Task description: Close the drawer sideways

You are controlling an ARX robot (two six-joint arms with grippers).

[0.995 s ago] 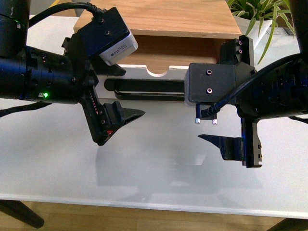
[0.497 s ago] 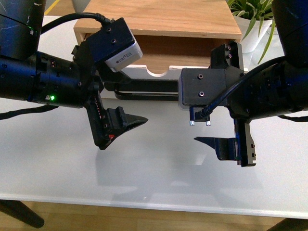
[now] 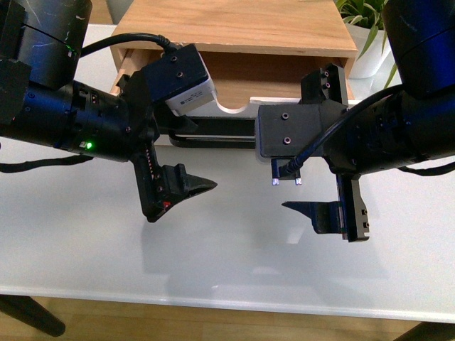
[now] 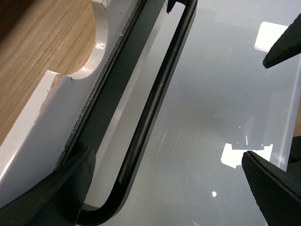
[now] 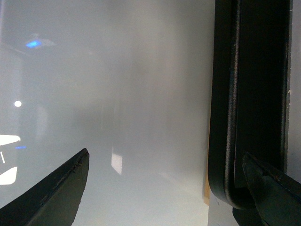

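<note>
The drawer [image 3: 245, 104] stands pulled out of a wooden cabinet [image 3: 234, 28]; its white front has a semicircular notch and a long black bar handle [image 3: 217, 128]. My left gripper [image 3: 199, 153] is open by the handle's left part. In the left wrist view the left gripper [image 4: 167, 155] straddles the handle [image 4: 150, 108], with one finger [image 4: 61, 188] against the white front [image 4: 51, 113]. My right gripper [image 3: 298, 145] is open by the handle's right end. In the right wrist view the right gripper [image 5: 164, 155] has one finger [image 5: 273, 193] at the handle's bend [image 5: 223, 117]. Neither holds anything.
The white table [image 3: 234, 256] runs from the drawer front to its near edge. A plant in a white pot [image 3: 370, 42] stands at the back right beside the cabinet. The arms' bodies fill both sides of the front view.
My right gripper has moved left along the handle and slightly down. My left arm has shifted down and a little right. The drawer has not visibly moved.
</note>
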